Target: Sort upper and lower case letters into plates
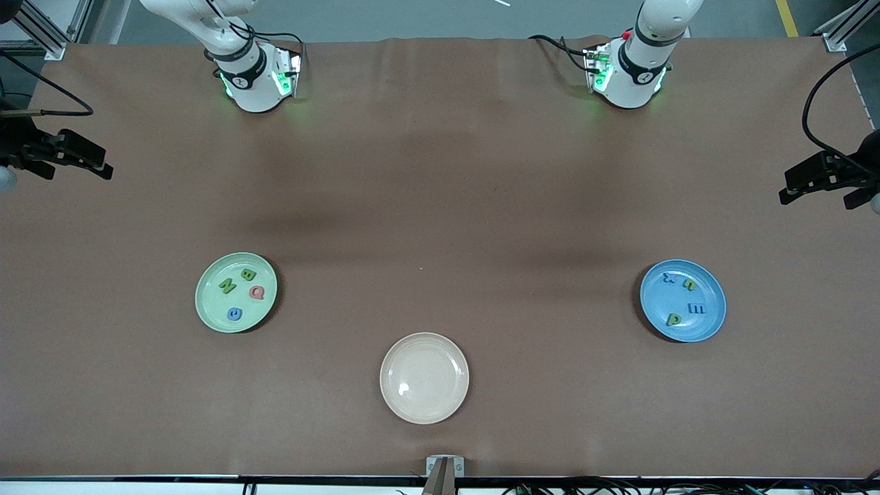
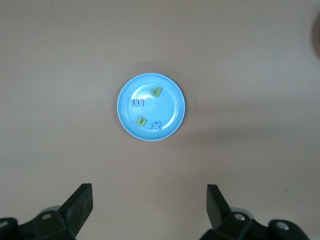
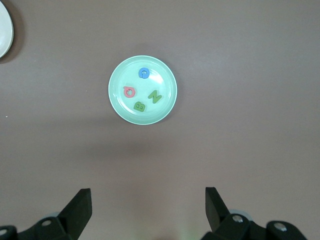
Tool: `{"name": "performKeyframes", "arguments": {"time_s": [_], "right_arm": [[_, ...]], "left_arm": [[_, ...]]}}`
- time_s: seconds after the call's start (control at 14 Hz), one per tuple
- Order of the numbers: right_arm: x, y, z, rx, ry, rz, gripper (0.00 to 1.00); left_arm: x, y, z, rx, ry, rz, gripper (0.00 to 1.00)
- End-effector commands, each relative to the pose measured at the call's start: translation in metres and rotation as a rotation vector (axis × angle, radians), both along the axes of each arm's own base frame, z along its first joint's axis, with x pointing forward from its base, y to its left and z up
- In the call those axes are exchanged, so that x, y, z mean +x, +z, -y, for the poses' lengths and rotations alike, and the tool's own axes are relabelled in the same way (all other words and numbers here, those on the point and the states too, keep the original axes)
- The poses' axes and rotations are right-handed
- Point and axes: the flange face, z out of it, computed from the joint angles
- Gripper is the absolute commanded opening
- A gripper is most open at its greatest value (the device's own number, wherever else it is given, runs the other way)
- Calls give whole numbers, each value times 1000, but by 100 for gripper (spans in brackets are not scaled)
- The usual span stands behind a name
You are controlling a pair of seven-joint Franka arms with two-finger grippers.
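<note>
The pale mint plate [image 1: 210,302] lies toward the right arm's end of the table. It holds a green N [image 1: 227,284], a green B [image 1: 248,274], a pink-red Q [image 1: 257,292] and a blue letter [image 1: 235,314]. Toward the left arm's end, the sky blue plate [image 1: 660,302] carries a green p [image 1: 674,319], a blue m [image 1: 696,309], a green n [image 1: 689,284] and another blue letter [image 1: 669,278]. My right gripper [image 3: 148,191] hangs high and open, looking down on the mint plate [image 3: 120,107]. High above the blue plate [image 2: 172,112], my left gripper [image 2: 150,189] is open too. Neither gripper holds anything.
A cream-beige plate [image 1: 424,377] with nothing in it sits near the table's front edge, between the two coloured plates. Brown cloth covers the whole table. The two arm bases [image 1: 258,79] [image 1: 629,75] stand along the edge farthest from the front camera.
</note>
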Motion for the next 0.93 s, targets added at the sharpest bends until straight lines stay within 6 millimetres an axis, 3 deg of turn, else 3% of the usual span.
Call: {"name": "performKeyframes", "arguments": {"time_s": [0.0,0.86], "right_arm": [[-2,2,2,-12,10,1,100],[-2,3,5,-30,15,6,100]], "left_arm": [[1,10,1,23,-8,50,100],[7,9,-2,40,-7,80,100]]}}
